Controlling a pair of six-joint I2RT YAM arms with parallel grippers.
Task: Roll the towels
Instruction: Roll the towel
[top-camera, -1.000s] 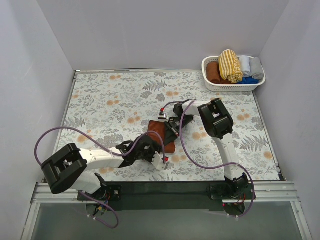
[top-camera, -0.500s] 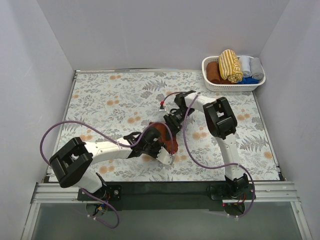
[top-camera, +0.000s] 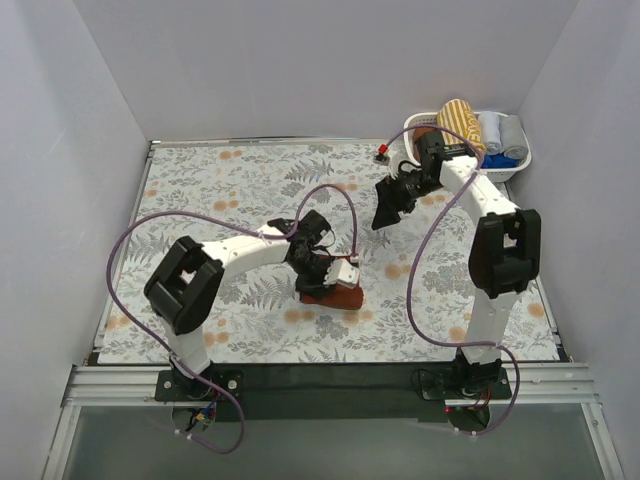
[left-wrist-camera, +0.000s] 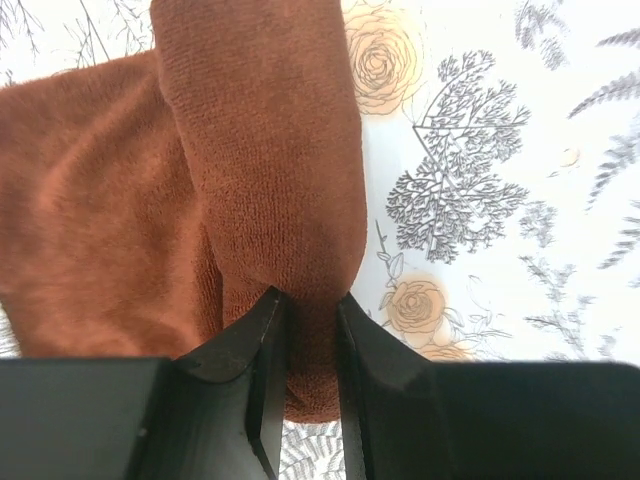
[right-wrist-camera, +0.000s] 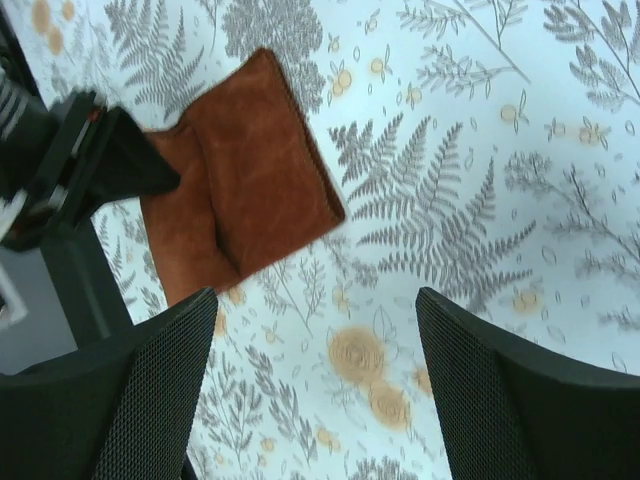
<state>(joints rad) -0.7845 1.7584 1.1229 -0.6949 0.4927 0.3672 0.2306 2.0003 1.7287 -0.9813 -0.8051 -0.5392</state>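
The rust-brown towel (top-camera: 338, 298) lies folded on the floral table (top-camera: 220, 190), near the middle front. My left gripper (top-camera: 325, 272) is shut on its near end; in the left wrist view the jaws (left-wrist-camera: 308, 322) pinch the thick folded strip of the towel (left-wrist-camera: 260, 150). My right gripper (top-camera: 384, 214) hangs open above the table, back and right of the towel, holding nothing. In the right wrist view its wide fingers (right-wrist-camera: 315, 305) frame bare table, with the towel (right-wrist-camera: 250, 190) beyond. The mustard-yellow striped towel (top-camera: 460, 124) sits rolled in the basket.
A white basket (top-camera: 455, 172) stands at the back right corner with a brown roll, grey rolls (top-camera: 502, 132) and a blue one. Purple cables loop off both arms. Grey walls close in the table on three sides.
My right gripper has opened, let go of the brown towel and lifted away to the back right. My left gripper has shut on the towel and turned in place.
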